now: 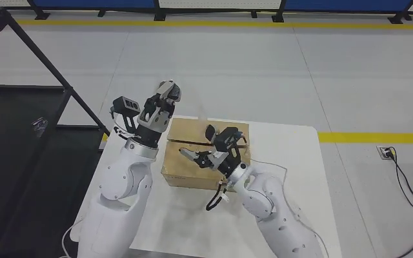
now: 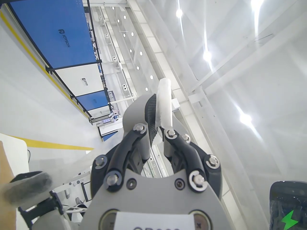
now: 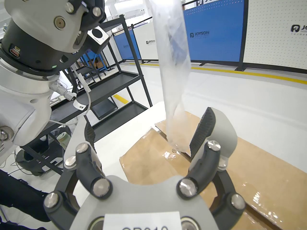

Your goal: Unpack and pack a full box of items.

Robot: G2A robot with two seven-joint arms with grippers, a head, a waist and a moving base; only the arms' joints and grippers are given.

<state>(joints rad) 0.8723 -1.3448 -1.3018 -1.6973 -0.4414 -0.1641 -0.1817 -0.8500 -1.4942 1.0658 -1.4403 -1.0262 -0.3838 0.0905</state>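
The brown cardboard box [image 1: 187,173] sits with its flaps on top on my white desk [image 1: 293,168]. A clear plastic strip [image 3: 171,48] hangs above the box. My left hand [image 2: 158,107], raised over the box's far edge, is clamped on the strip's upper end. My right hand [image 3: 147,130] hovers just above the seam, fingers apart.
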